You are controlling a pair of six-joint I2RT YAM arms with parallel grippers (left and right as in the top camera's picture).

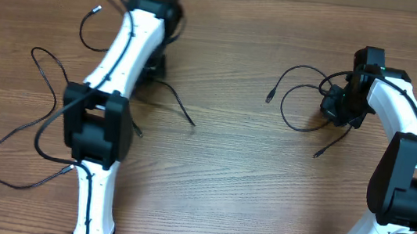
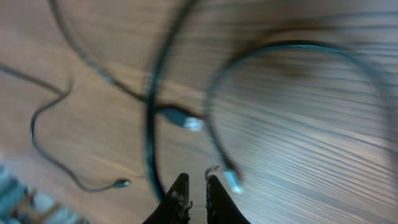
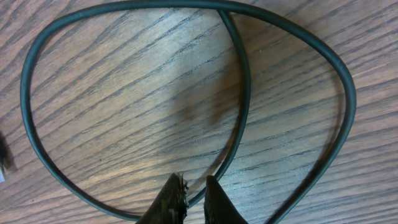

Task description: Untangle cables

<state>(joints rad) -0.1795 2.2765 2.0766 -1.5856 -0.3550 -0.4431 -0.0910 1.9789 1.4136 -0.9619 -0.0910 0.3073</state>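
In the overhead view thin black cables (image 1: 41, 62) sprawl around my left arm, and another cable (image 1: 295, 120) loops beside my right gripper (image 1: 343, 113). My left gripper (image 1: 153, 67) points down at the table. The left wrist view is blurred: the left gripper (image 2: 194, 179) has its tips barely apart with bare wood between them. A cable (image 2: 149, 112) runs just left of the tips, and silver plugs (image 2: 193, 123) lie close. In the right wrist view the right gripper (image 3: 196, 180) is also barely parted above a cable loop (image 3: 28, 118). One strand (image 3: 242, 93) passes under the gap.
The wooden table (image 1: 225, 174) lies between the two arms. A loose cable end (image 1: 185, 114) points toward the middle, and a long loop (image 1: 20, 178) lies at the left near the arm's elbow (image 1: 97, 124). The right arm's elbow (image 1: 410, 179) sits at the right edge.
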